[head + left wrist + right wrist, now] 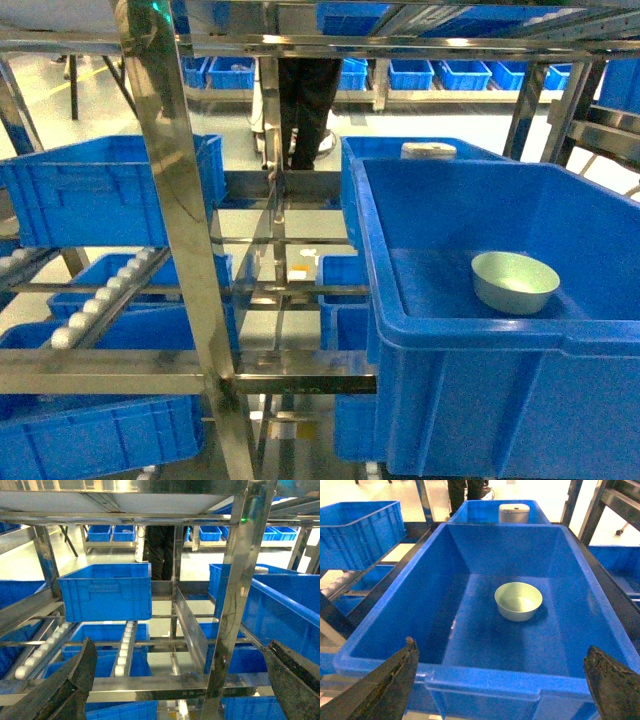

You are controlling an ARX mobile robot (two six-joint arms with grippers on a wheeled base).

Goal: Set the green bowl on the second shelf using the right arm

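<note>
Jaws of the right gripper stand wide apart and hold nothing, poised at the near rim of the crate; left gripper likewise spread and empty, facing the rack's left bay. Bowl sits upright on the crate floor, right of centre, clear of all walls, and the crate rests on the second shelf. Judgement: placement looks done, release complete; next move calls only for drawing the right arm straight back, clear of the rim. Count: one bowl, one white container in the crate behind, two grippers, several blue crates around the rack.
</note>
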